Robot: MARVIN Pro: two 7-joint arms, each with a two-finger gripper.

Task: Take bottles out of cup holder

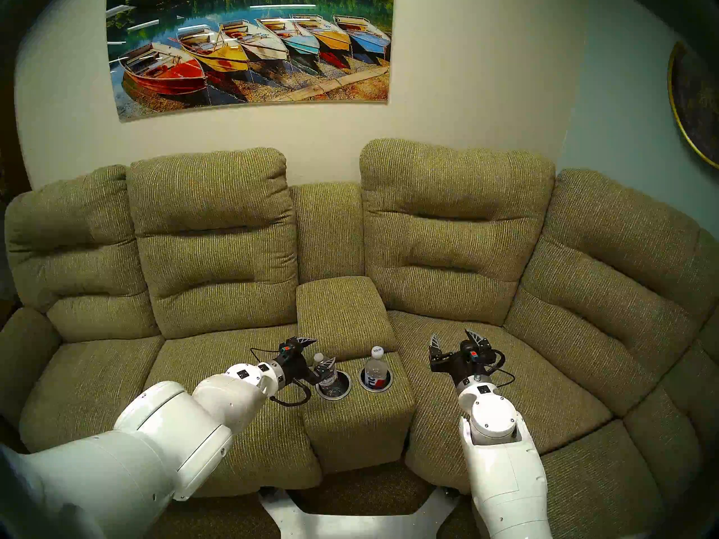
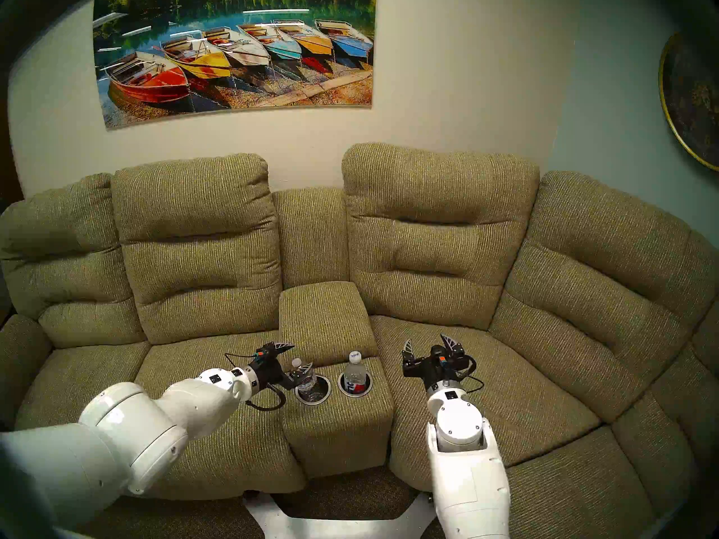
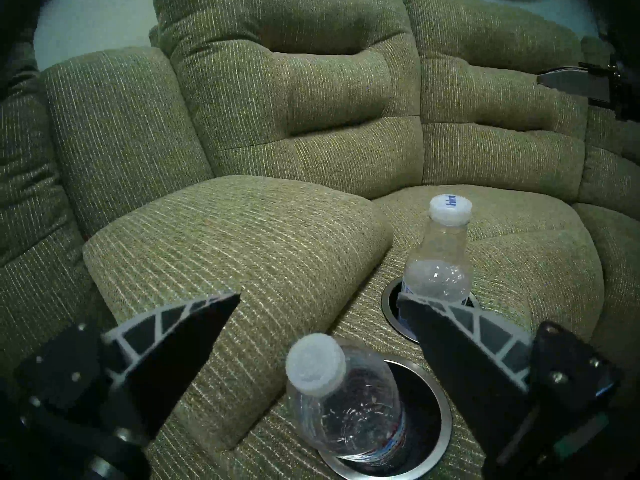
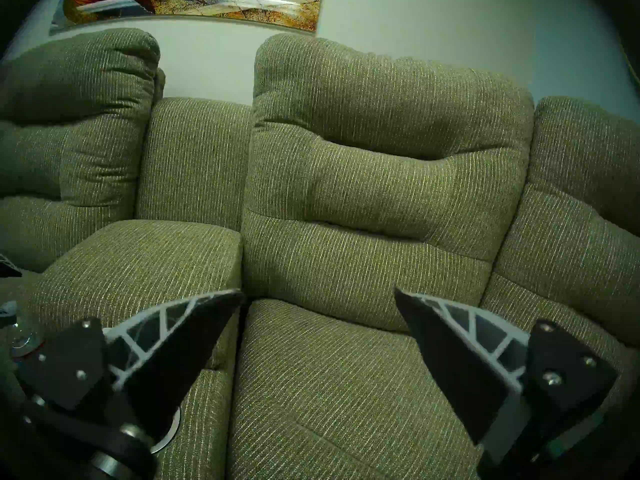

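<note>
The cup holder is two black wells with silver rims in the olive console (image 1: pixel 350 421). The crinkled clear bottle (image 1: pixel 325 373) leans in the left well (image 1: pixel 334 395); in the left wrist view the bottle (image 3: pixel 343 406) is low in the middle. The white-capped "hint" bottle (image 1: pixel 376 367) stands in the right well (image 1: pixel 376 388), and also shows in the left wrist view (image 3: pixel 438 261). My left gripper (image 1: pixel 317 353) is open, one finger on each side of the crinkled bottle's top, not touching. My right gripper (image 1: pixel 455 340) is open and empty above the right seat.
The console's raised padded armrest (image 1: pixel 342 312) sits just behind the wells. Sofa seats lie on both sides, with tall back cushions (image 1: pixel 455 223) behind. A boat picture (image 1: pixel 249 48) hangs on the wall. My white base (image 1: pixel 350 522) is at the sofa's front.
</note>
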